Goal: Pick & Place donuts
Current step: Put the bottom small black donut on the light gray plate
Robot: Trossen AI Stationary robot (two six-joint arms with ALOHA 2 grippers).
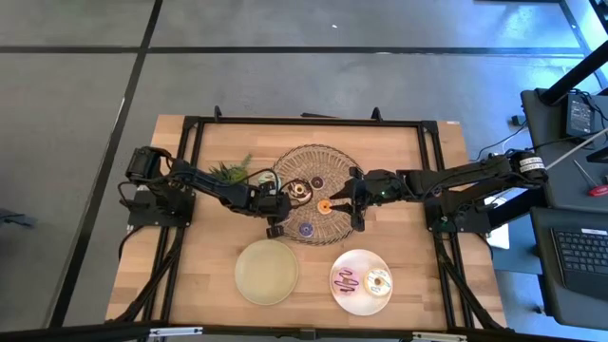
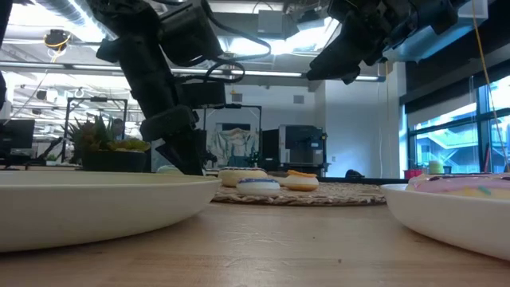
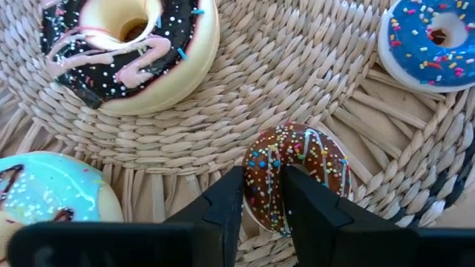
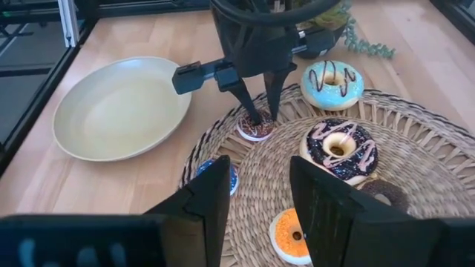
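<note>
A round woven tray holds several donuts: a tiny brown sprinkled one, a large dark one with pink drizzle, a light-blue one, a tiny blue one and a tiny orange one. My left gripper points down at the tray's left near rim, on the tiny brown donut. My right gripper hovers open above the tray's right part, over the orange donut, touching nothing. Two more donuts lie on the pale pink plate. My left gripper holds the tiny brown donut by one side of its ring. One finger stands at the hole and the other outside the rim, pinching the ring between them. The fingers come from above, pointing down. The donut sits on the woven tray.
An empty yellow-green plate sits near the table's front, left of the pink plate. A small green potted plant stands at the tray's far left side. Black frame rails run along the table's edges.
</note>
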